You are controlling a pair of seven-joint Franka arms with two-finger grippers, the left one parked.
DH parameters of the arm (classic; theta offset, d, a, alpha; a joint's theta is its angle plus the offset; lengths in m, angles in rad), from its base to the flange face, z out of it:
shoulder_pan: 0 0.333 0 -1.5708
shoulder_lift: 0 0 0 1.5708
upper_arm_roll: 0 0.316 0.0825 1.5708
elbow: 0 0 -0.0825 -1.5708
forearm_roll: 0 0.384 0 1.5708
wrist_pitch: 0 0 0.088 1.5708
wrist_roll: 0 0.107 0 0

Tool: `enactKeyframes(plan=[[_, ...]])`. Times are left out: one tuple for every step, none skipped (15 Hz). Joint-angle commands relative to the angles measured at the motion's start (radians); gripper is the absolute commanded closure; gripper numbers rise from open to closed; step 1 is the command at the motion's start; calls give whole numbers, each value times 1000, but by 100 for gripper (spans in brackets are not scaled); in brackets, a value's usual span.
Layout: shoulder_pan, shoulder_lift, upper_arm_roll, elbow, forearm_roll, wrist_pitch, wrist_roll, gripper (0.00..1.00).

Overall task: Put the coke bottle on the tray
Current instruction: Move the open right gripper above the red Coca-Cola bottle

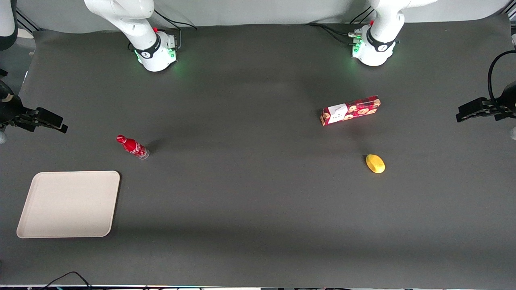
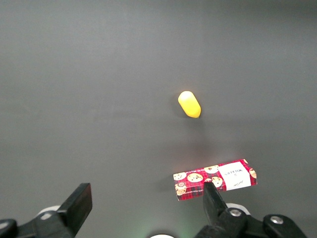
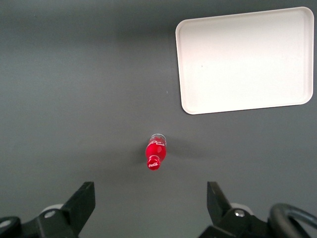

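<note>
The coke bottle (image 1: 132,146) is on the dark grey surface (image 1: 242,181), toward the working arm's end. It is small and red, with a red cap and a clear base. There is white writing on its side. It looks like it is standing up on its base. Nothing is touching it.

The tray (image 1: 68,203) is big, flat and beige, with round corners and a low rim. It lies nearer to the front camera than the bottle. The bottle and the tray are near each other, but they do not touch. There is a strip of grey surface between them. The bottle is not on the tray yet.

The end effector (image 3: 150,193) hangs in the air above the surface, up over the bottle. Its two black fingers (image 3: 84,198) are spread wide apart. They hold nothing. In the right wrist view the bottle shows between the two fingers, well below them.

Toward the parked arm's end lie two more things, well apart from the bottle. One is a long red cookie box (image 1: 350,110) with cookies drawn on it. The other is a little yellow lemon (image 1: 375,163), nearer to the front camera than the box.
</note>
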Motion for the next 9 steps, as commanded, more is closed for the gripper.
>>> enactKeyframes(plan=[[11, 12, -5, 24, 8, -10, -10, 0], [11, 12, -5, 24, 8, -10, -9, 0], [12, 14, -4, 24, 8, -11, -9, 0], [14, 14, -4, 24, 8, -11, -7, 0], [14, 14, -4, 24, 8, -10, -7, 0], [15, 14, -2, 21, 8, -11, -7, 0], [15, 19, -1, 21, 8, -11, -7, 0], [15, 26, 2, 18, 8, -10, -7, 0], [15, 28, 1, 14, 8, -8, -7, 0]])
